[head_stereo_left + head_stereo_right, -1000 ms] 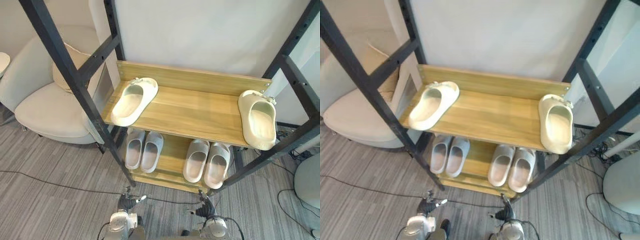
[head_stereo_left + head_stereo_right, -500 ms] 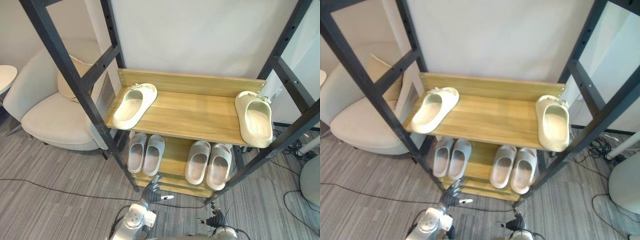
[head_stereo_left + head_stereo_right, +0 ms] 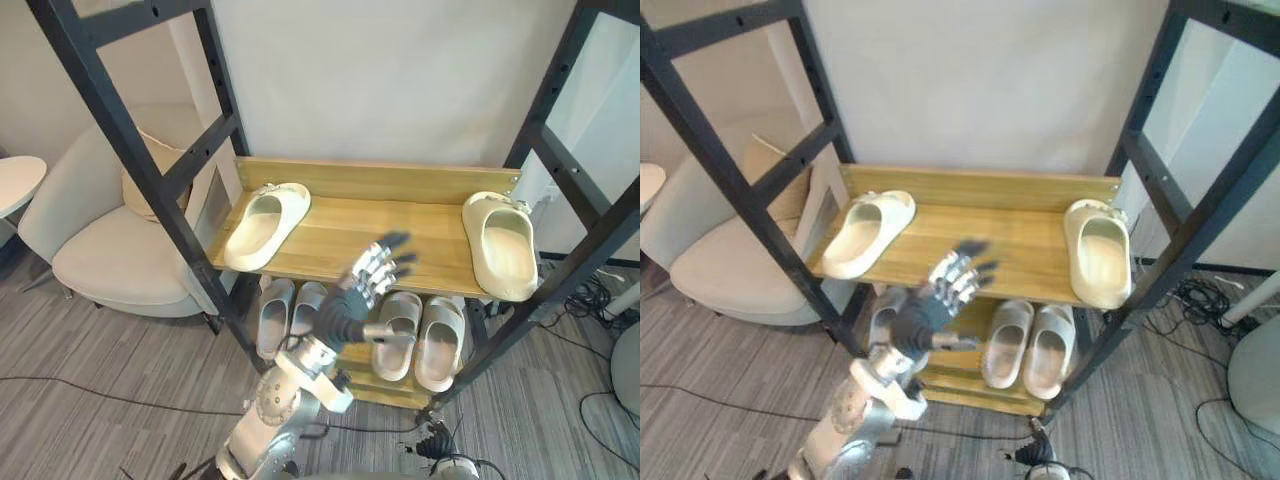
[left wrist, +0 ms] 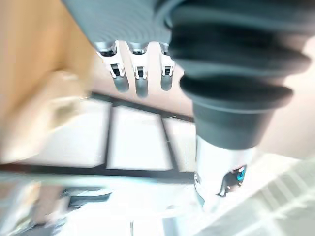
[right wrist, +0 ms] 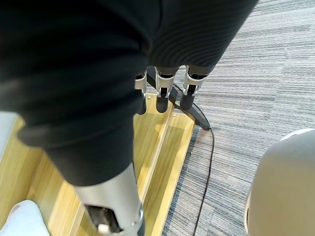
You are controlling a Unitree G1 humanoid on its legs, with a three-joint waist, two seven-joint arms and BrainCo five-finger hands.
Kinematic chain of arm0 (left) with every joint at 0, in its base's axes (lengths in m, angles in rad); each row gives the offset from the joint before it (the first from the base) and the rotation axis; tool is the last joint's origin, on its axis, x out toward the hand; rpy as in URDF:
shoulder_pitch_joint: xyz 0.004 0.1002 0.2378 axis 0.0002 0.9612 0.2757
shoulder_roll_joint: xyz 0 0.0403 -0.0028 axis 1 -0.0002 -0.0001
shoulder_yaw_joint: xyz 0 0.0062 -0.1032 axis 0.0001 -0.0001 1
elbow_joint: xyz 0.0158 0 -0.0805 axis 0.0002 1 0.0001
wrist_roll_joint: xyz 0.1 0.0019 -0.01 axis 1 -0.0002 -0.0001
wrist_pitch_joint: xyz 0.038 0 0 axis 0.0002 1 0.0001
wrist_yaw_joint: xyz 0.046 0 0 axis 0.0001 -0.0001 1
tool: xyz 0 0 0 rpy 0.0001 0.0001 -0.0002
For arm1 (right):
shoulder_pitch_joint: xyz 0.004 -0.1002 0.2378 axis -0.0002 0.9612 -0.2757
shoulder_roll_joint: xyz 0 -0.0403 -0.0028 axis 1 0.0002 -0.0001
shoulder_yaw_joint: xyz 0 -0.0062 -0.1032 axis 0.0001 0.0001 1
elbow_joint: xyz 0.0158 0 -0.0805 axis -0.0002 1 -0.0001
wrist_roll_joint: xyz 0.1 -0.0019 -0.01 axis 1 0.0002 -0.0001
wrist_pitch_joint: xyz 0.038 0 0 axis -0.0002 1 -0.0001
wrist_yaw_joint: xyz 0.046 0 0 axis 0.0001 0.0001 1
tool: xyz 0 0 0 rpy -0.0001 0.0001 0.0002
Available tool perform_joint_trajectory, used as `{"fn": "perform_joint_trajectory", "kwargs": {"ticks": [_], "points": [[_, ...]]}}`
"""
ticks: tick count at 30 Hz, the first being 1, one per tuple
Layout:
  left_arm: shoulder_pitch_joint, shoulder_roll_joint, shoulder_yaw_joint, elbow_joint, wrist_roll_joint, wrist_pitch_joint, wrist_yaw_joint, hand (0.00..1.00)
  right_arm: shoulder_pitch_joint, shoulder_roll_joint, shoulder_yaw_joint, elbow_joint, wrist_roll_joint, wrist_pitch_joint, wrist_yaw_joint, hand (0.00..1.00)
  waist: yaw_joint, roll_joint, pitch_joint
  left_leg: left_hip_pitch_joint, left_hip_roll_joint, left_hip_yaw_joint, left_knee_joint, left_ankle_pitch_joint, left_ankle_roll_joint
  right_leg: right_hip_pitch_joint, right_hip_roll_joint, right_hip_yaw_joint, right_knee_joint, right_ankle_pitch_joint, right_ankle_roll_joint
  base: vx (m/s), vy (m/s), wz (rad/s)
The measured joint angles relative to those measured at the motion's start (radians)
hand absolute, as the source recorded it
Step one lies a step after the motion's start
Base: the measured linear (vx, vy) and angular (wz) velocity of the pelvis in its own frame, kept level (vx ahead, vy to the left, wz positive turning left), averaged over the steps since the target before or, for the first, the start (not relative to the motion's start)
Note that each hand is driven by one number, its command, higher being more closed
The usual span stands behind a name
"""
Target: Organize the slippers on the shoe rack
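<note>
Left hand (image 3: 372, 272): silver fingers with dark tips; dark ribbed cover over back and wrist; small blue mark on the silver thumb.
Left arm (image 3: 283, 398): silver-grey, rounded joint housing.
Right hand (image 5: 162, 96): identical finish.

Bright, even indoor light, falling from above. Shoe rack (image 3: 400, 215): upper board fully lit, the tier under it in soft shade. Wall (image 3: 380, 80) behind the rack pale and flat. Past the left hand (image 4: 141, 78), washed-out white glare.
</note>
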Motion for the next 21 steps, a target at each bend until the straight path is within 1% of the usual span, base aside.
{"fn": "perform_joint_trajectory", "kwargs": {"ticks": [4,6,9,14,16,21], "points": [[-0.031,0.000,0.037,-0.025,0.004,-0.012,0.048,0.00,-0.003,0.000,0.007,0.018,0.000,0.000,0.009,0.00,0.000,-0.006,-0.009,0.004,-0.003,-0.010,0.002,0.000,0.000,0.005,-0.001,-0.006,-0.005,-0.002,-0.001,-0.04,0.007,0.06],[-0.048,0.001,0.057,-0.025,0.021,-0.026,0.072,0.00,-0.008,0.000,0.007,0.033,0.000,-0.002,0.015,0.00,0.000,-0.009,-0.017,-0.001,-0.005,-0.019,0.002,0.001,0.001,0.006,-0.001,-0.009,-0.007,-0.002,-0.002,-0.01,0.008,0.10],[-0.089,0.002,0.115,-0.017,0.071,-0.031,0.101,0.00,-0.010,-0.002,0.008,0.038,0.000,-0.001,0.019,0.00,0.002,-0.013,-0.018,-0.001,-0.006,-0.021,0.003,0.001,0.001,0.007,-0.001,-0.009,-0.008,-0.001,-0.001,0.00,0.003,0.02],[-0.224,0.011,0.231,0.132,0.117,-0.039,0.154,0.00,-0.011,-0.005,0.008,0.038,0.000,-0.001,0.029,0.00,0.001,-0.020,-0.016,-0.002,-0.006,-0.022,0.003,0.001,0.001,0.006,-0.001,-0.010,-0.009,-0.001,0.000,0.00,0.000,0.00],[-0.275,0.043,0.276,0.203,0.143,-0.038,0.179,0.00,-0.015,-0.008,0.008,0.038,0.000,-0.001,0.037,0.00,-0.002,-0.025,-0.012,-0.003,-0.007,-0.022,0.003,0.001,0.001,0.005,-0.001,-0.009,-0.009,-0.001,0.000,0.00,0.000,0.00],[-0.368,0.151,0.363,0.339,0.157,-0.024,0.201,0.00,-0.016,-0.015,0.007,0.037,0.000,0.001,0.047,0.00,-0.005,-0.045,0.000,-0.003,-0.008,-0.021,-0.002,0.000,0.001,0.001,-0.001,-0.004,-0.011,-0.002,0.000,0.01,0.003,-0.01]]}}
